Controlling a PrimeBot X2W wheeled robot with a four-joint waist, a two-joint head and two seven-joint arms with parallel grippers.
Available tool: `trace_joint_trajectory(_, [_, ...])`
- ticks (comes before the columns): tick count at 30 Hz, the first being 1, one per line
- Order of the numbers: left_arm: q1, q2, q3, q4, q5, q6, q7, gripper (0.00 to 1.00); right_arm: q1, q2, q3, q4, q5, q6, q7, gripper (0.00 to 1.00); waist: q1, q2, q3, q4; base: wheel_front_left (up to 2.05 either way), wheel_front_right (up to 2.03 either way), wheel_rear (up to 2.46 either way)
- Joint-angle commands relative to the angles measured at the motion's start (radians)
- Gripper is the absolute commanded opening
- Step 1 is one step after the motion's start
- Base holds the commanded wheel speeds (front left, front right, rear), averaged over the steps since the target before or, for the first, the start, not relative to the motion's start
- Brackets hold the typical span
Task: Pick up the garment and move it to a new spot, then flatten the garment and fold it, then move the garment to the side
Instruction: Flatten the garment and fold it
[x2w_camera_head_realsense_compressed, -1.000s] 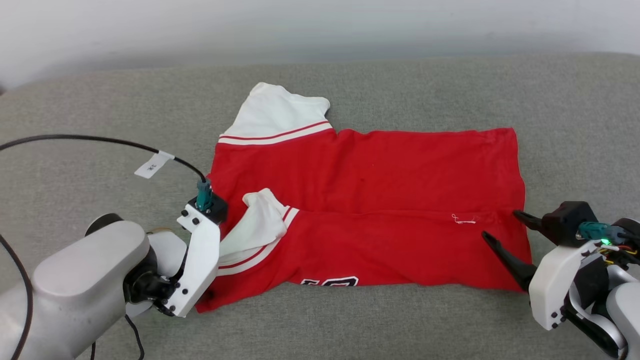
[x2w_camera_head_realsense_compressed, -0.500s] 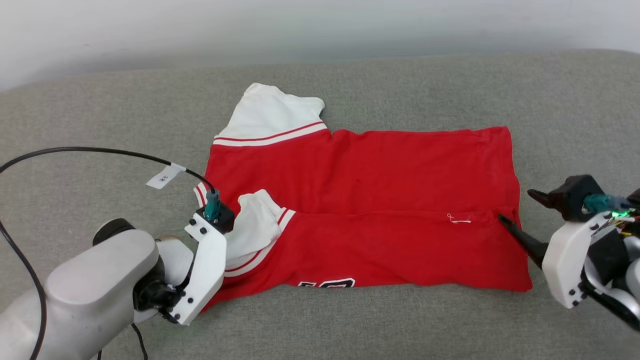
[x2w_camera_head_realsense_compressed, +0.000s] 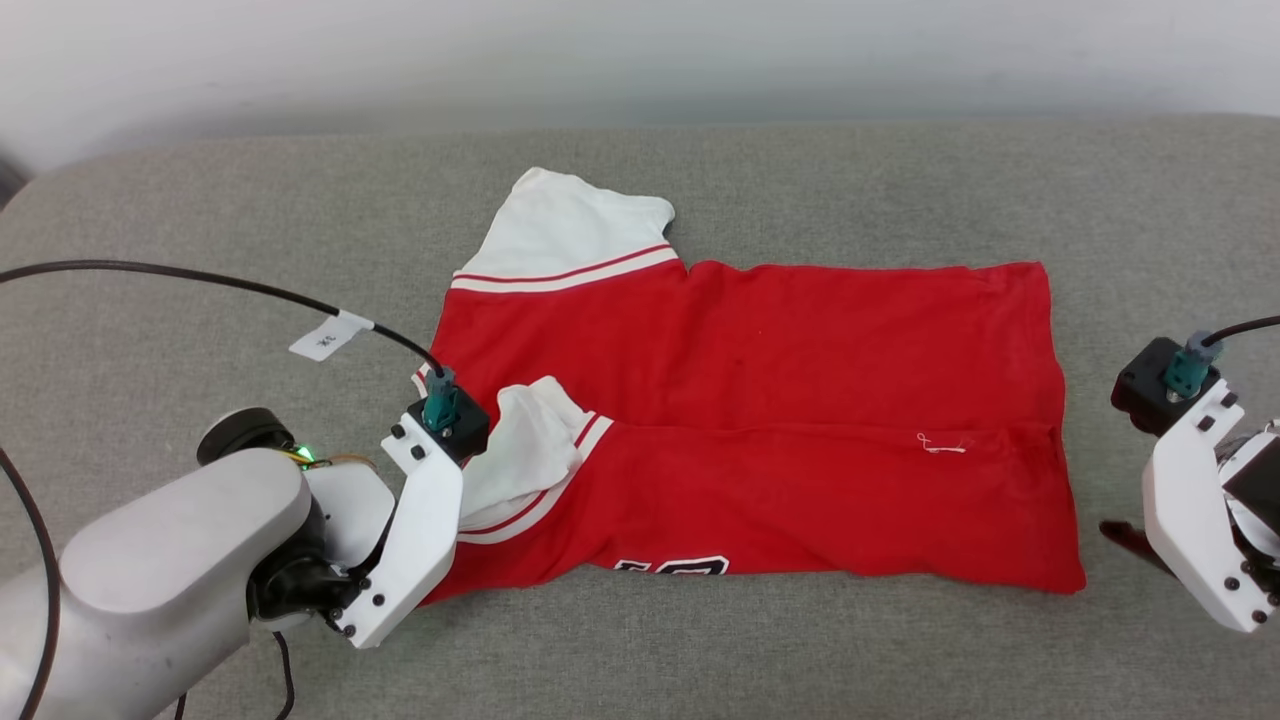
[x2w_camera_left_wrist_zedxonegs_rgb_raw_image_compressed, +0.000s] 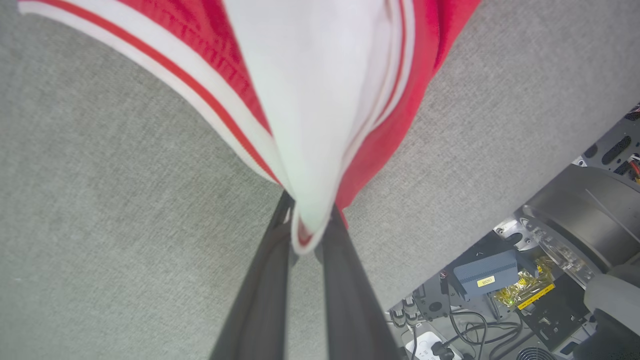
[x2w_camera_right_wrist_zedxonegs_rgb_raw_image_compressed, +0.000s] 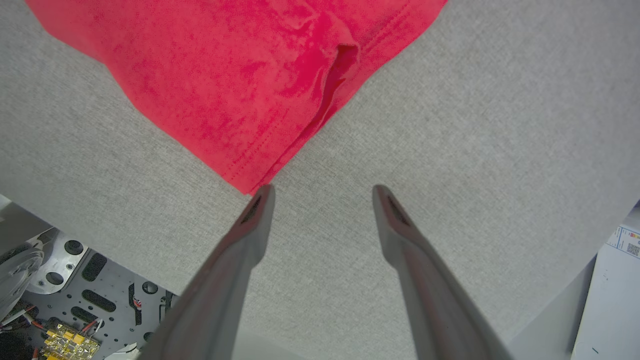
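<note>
The garment (x2w_camera_head_realsense_compressed: 760, 400) lies on the grey cushion, red with white sleeves, its near half folded over along its length. A bit of black print (x2w_camera_head_realsense_compressed: 672, 567) peeks out at the front edge. My left gripper (x2w_camera_left_wrist_zedxonegs_rgb_raw_image_compressed: 307, 225) is shut on the garment's near white sleeve (x2w_camera_left_wrist_zedxonegs_rgb_raw_image_compressed: 310, 100) and its red trim at the garment's left end. In the head view its fingers are hidden under the white wrist mount (x2w_camera_head_realsense_compressed: 420, 530). My right gripper (x2w_camera_right_wrist_zedxonegs_rgb_raw_image_compressed: 322, 197) stands open just off the garment's near right corner (x2w_camera_right_wrist_zedxonegs_rgb_raw_image_compressed: 245, 185), with bare cushion between its fingers. One dark finger (x2w_camera_head_realsense_compressed: 1128, 536) shows in the head view.
The grey cushion (x2w_camera_head_realsense_compressed: 200, 250) stretches wide around the garment, with a pale wall (x2w_camera_head_realsense_compressed: 640, 50) behind it. A black cable with a white tag (x2w_camera_head_realsense_compressed: 330, 336) arcs over the cushion to my left wrist. The robot's base and cables (x2w_camera_left_wrist_zedxonegs_rgb_raw_image_compressed: 500, 280) lie below the cushion's front edge.
My left gripper has shut on the near white sleeve. The right gripper has drawn back to the right, off the garment's right hem, and stays open. The head camera has shifted slightly.
</note>
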Motion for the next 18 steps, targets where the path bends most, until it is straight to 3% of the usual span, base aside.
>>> trace_joint_trajectory(1, [-0.016,0.006,0.001,-0.009,0.005,-0.001,0.001,0.00,-0.013,0.005,0.012,0.015,0.015,-0.001,0.020,1.00,0.0000,-0.0001,0.012,0.006,0.00,0.00,0.00])
trace_joint_trajectory(10, [-0.043,0.014,0.001,-0.034,0.008,-0.001,-0.019,0.00,0.035,0.109,0.043,0.141,0.064,-0.001,0.011,1.00,0.0000,-0.0001,0.075,0.025,0.00,0.00,0.00])
trace_joint_trajectory(18, [-0.046,0.024,0.001,-0.017,-0.004,-0.001,-0.045,0.00,0.056,0.155,0.115,0.183,0.083,-0.001,-0.030,1.00,0.0000,-0.0001,0.097,0.027,0.00,0.00,0.00])
